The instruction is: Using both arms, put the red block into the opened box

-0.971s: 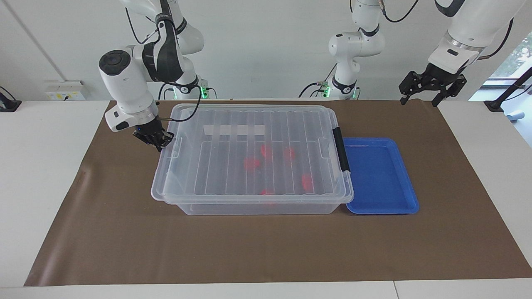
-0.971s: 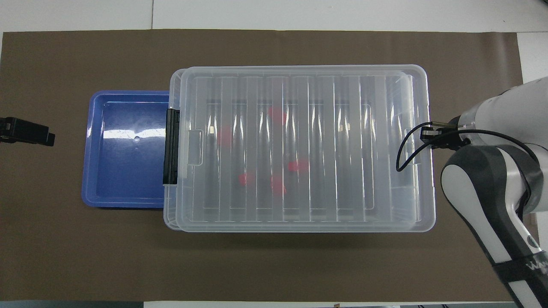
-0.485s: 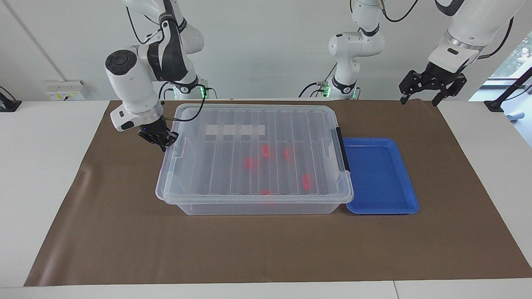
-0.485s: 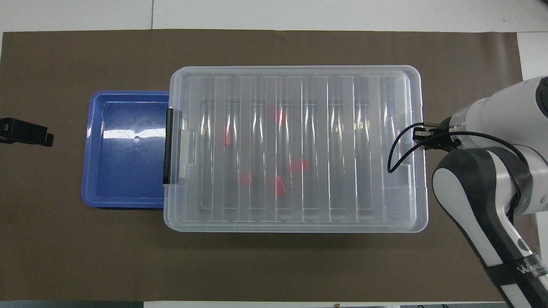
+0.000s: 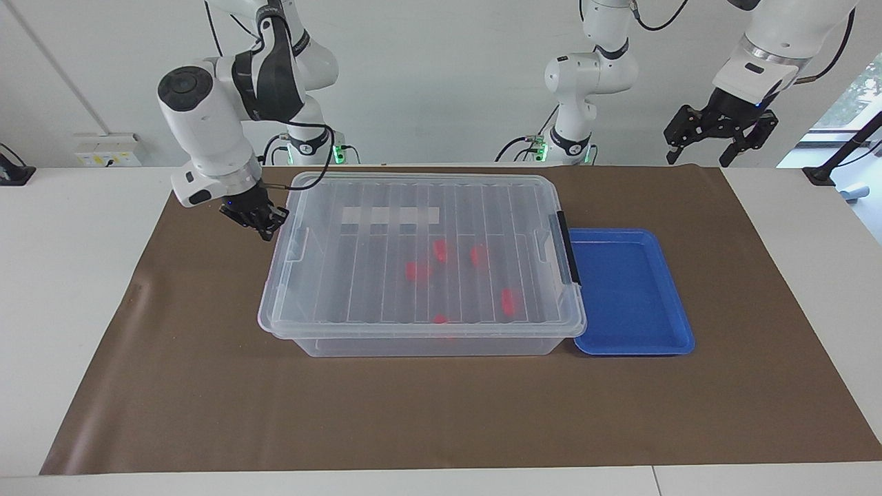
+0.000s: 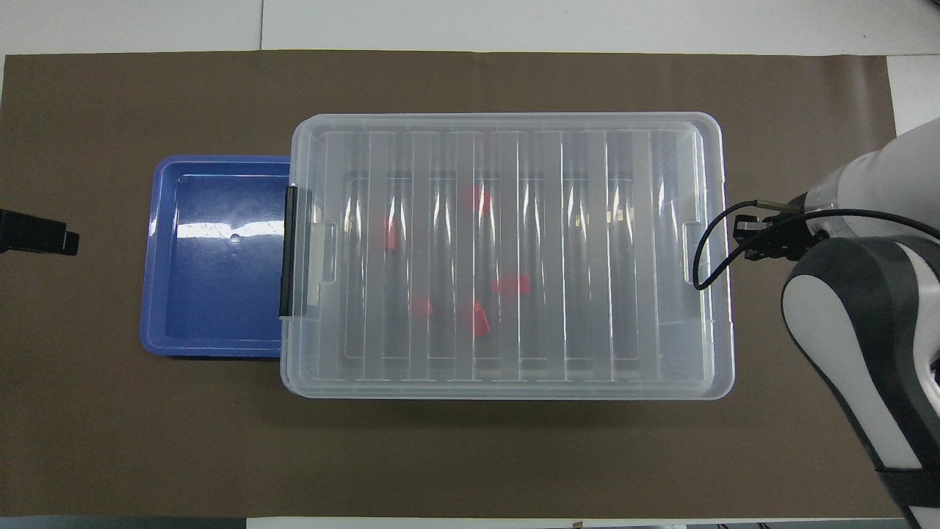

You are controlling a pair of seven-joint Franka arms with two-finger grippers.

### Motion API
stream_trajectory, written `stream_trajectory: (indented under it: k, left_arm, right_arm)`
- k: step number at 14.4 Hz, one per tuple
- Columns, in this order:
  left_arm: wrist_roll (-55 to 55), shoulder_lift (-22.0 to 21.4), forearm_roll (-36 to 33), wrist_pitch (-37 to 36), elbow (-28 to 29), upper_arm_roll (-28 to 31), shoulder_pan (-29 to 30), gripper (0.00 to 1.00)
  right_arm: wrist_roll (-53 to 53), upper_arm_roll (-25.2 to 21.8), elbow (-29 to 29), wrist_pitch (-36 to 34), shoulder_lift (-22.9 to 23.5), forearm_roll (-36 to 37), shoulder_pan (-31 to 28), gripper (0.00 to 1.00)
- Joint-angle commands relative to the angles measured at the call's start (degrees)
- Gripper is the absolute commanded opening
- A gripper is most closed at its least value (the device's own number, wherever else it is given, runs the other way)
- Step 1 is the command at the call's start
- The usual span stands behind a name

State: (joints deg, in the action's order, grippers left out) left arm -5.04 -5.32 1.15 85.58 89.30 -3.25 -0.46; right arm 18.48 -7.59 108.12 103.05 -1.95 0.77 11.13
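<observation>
Blue tray (image 5: 630, 293) lies on brown mat (image 5: 413, 413).

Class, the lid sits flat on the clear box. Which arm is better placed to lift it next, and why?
Probably the right. The right gripper, fingers shut, hangs beside the lid at the right arm's end of the box. The left gripper waits, open, high over the table edge, clear of the box.

We can't make out a single readable word, number or brand anywhere here. We do spot a pale blank strip on the box (image 5: 422, 265) under its clear lid (image 5: 420, 207), but it carries no lettering we can read.
</observation>
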Motion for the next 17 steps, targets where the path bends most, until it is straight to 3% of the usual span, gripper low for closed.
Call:
stream_trajectory:
  k: [1,4,5,6,7,8,17]
  left_arm:
    - [-0.67,-2.06,0.79,-0.59,1.32,0.35,-0.07,1.00]
    - [-0.67,-2.50,0.79,-0.68,1.32,0.35,-0.07,1.00]
    - [-0.67,-2.67,0.79,-0.68,1.32,0.35,-0.07,1.00]
    - [-0.67,-2.94,0.79,-0.68,1.32,0.35,-0.07,1.00]
    - [-0.67,-3.03,0.79,-0.68,1.32,0.35,-0.07,1.00]
    - [-0.67,-3.20,0.79,-0.68,1.32,0.35,-0.07,1.00]
    - [-0.84,-2.50,0.87,0.38,0.80,0.08,0.02,1.00]
  right_arm:
    - [-3.44,0.12,-8.16,-8.89,-0.16,-1.13,-3.21,0.00]
    - [-8.53,-0.23,-13.02,-15.85,-0.42,-1.12,-7.33,0.00]
    - [-10.81,-0.23,-13.02,-16.99,-0.68,-1.21,-9.09,0.07]
    - [-13.53,-0.32,-12.50,-17.27,-1.03,-1.21,-10.06,0.24]
    - [-15.47,-0.40,-12.67,-17.88,-1.04,-1.13,-10.33,0.57]
    - [-16.80,-0.32,-12.67,-17.97,-1.04,-1.21,-10.95,1.00]
    - [-14.79,1.70,-14.60,-16.39,-0.25,-1.74,-10.69,1.00]
